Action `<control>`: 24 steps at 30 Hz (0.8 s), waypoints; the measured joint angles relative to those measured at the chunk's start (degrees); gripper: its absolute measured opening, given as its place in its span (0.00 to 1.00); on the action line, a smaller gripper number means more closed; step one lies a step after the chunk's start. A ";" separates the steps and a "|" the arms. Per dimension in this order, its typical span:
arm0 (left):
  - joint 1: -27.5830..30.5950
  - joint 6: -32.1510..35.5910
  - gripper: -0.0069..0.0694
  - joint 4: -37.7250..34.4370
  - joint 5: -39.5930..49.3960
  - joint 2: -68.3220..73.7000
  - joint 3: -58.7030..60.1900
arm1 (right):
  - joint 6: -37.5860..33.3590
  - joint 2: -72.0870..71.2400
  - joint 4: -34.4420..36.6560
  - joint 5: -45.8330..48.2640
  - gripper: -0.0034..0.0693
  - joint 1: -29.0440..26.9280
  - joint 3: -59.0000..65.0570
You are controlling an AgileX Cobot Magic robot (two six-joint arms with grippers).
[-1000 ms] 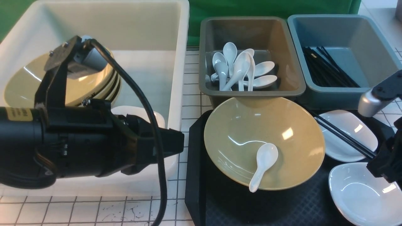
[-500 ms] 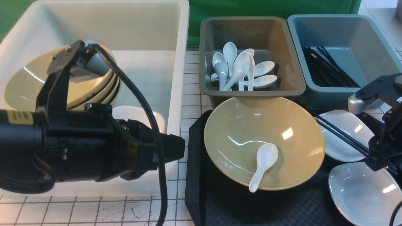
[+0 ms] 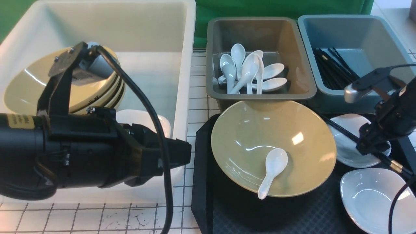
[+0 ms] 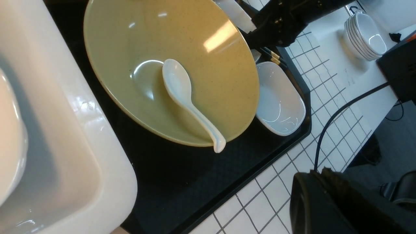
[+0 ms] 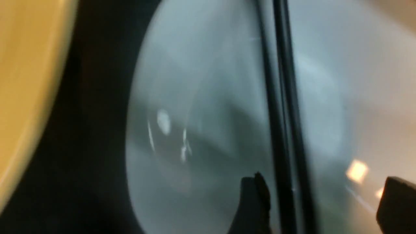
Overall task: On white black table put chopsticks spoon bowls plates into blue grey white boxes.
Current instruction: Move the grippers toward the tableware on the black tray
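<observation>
Straddling the chopsticks [image 3: 342,130] across a plate [image 3: 346,152] near the desk's right edge, the right claw [image 3: 369,150] is spread. Boxes [image 3: 260,31] part-filled; bowl [image 3: 247,130], spoon [image 3: 273,170], both plates [image 3: 373,198] remain out. Left claw [image 3: 183,151]: shut, empty.

White table [image 3: 97,217], thin black grid, carried several things directly. Black tray [image 3: 201,182] sat front-right, cut corners. White tub [image 3: 185,65] stood just left of tray, narrow strip of grid between. Grey bin [image 3: 253,31] stood right behind tray; blue bin [image 3: 344,32] behind tray's right part, beside grey one. Stacked dishes [image 4: 364,35] stood well apart from tray, past its right edge. Cable [image 4: 334,114] crossed grid near tray.
</observation>
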 joint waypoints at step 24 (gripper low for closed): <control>0.00 0.34 0.09 0.00 -0.63 0.00 0.00 | -7.43 1.26 1.69 3.98 0.18 0.00 -0.22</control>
